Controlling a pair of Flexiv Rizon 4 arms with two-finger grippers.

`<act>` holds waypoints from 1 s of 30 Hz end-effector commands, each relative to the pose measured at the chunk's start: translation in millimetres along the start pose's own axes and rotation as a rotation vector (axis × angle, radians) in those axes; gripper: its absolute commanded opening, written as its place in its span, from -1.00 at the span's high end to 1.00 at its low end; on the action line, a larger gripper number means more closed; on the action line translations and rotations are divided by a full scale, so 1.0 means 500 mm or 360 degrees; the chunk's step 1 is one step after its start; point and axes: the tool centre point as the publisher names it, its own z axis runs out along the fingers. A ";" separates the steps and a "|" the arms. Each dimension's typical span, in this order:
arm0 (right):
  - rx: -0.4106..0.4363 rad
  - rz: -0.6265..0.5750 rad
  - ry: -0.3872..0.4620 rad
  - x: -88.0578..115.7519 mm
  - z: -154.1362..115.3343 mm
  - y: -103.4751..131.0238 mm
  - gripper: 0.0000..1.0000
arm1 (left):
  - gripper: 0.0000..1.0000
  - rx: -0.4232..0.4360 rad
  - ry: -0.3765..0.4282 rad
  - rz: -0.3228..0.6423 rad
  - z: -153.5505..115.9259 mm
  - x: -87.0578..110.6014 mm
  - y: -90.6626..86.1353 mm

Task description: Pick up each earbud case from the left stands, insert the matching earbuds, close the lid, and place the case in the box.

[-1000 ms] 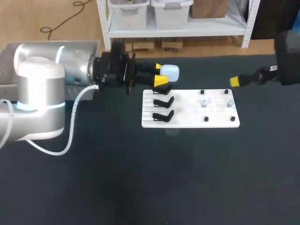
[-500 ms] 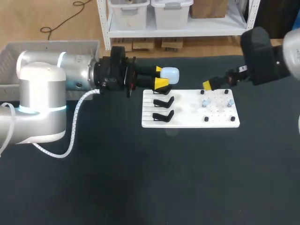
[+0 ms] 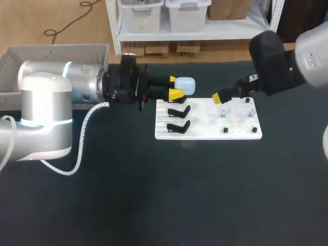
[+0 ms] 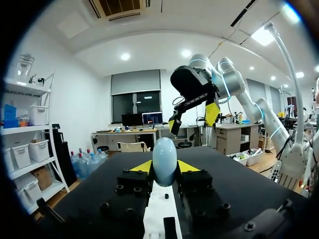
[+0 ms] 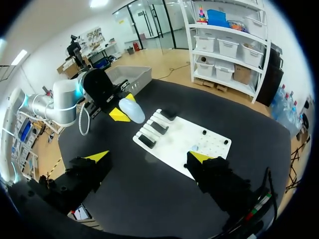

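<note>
A pale blue earbud case [image 3: 185, 84] hangs just above the back left corner of the white stand board [image 3: 205, 130], with my left gripper [image 3: 175, 87] shut on it. In the left wrist view the case [image 4: 164, 160] stands upright between the yellow fingertips [image 4: 141, 167]. Two black stands [image 3: 178, 110] [image 3: 178, 125] on the board's left side are empty. Small earbuds [image 3: 224, 112] sit on the pegged right half. My right gripper [image 3: 221, 97] hovers open over the board's back edge; in its own view the gripper [image 5: 148, 157] spreads wide above the board [image 5: 172, 130].
A grey box [image 3: 48, 52] stands at the table's back left, behind my left arm; it also shows as a grey box [image 5: 130, 75] in the right wrist view. Dark table surface [image 3: 169, 195] stretches in front of the board.
My right arm has swung in from the right edge to above the board's back edge. The left gripper, with the case, has shifted slightly toward the board.
</note>
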 end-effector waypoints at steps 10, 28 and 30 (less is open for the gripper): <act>0.0034 -0.0015 0.0099 -0.047 0.049 0.053 -1.00 | 1.00 -0.0010 -0.0001 0.0003 0.000 0.001 -0.004; 0.0038 0.0066 0.0203 -0.066 0.107 0.042 -1.00 | 1.00 -0.0010 -0.0001 0.0003 0.000 0.001 -0.004; 0.0039 0.0069 0.0205 -0.068 0.111 0.042 -1.00 | 1.00 -0.0010 -0.0001 0.0003 0.000 0.001 -0.004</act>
